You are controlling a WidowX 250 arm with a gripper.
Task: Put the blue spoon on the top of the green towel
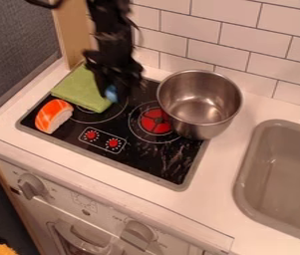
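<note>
So your blue spoon (111,93) is just a small blue bit peeking out at the bottom of the gripper (121,85), right by the right edge of the green towel (79,90). Can't tell if you've actually got it pinched, the gripper's too blurry and dark there. Your towel's lying over the back left of the black stovetop (129,158), with the orange-and-white sushi (54,116) in front of it. Over on the right you've got the metal pot (200,107), then the grey sink (278,174) set in the white table (228,142).
</note>
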